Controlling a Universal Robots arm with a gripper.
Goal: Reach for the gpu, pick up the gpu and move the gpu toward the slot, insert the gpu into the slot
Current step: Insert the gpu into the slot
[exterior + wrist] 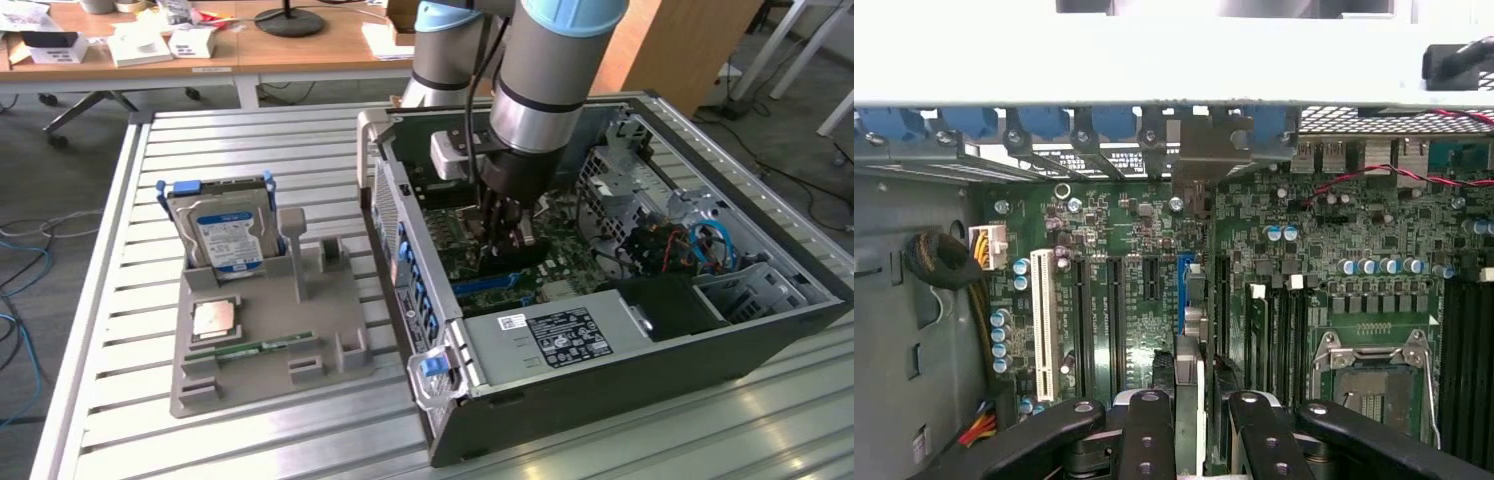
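Black jaws grip thin flat gpu [1191, 385], seemingly over blue slot [1181, 290].

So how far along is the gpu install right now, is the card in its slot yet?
Done: the gpu is picked up and carried into the open computer case. In hand: the gripper is shut on the gpu, holding it edge-on over the green motherboard, lined up with the blue slot. Left: seating it. Whether the card's edge already touches the slot, I cannot tell.
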